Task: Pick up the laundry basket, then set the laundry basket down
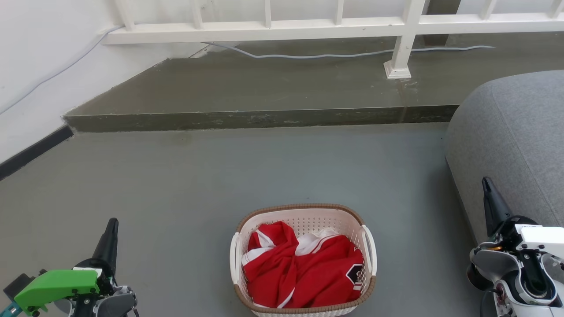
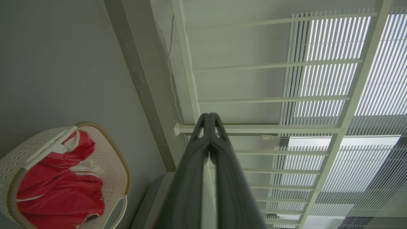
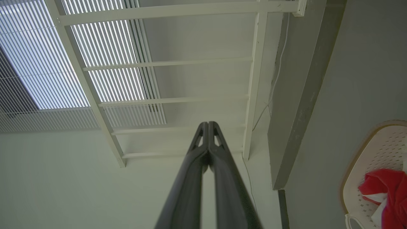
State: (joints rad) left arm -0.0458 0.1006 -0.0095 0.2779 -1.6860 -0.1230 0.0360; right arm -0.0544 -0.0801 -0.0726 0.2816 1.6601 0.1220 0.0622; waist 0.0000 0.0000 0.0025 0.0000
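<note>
Two grippers flank your basket, each well apart from it. At the lower left of the head view, the left gripper (image 1: 112, 225) points up, its body cut off by the corner. Your left wrist view shows its fingers (image 2: 190, 178) pressed together, holding nothing. At bottom centre the basket (image 1: 304, 220) sits on the grey floor (image 1: 176, 198), its near rim clipped by the lower edge. A red and white garment (image 1: 304, 268) hides its bottom. At the lower right, the right gripper (image 1: 486, 182) points up beside a grey sofa (image 1: 520, 141), which runs off the right edge. Its fingers (image 3: 187, 184) are likewise pressed together and empty.
</note>
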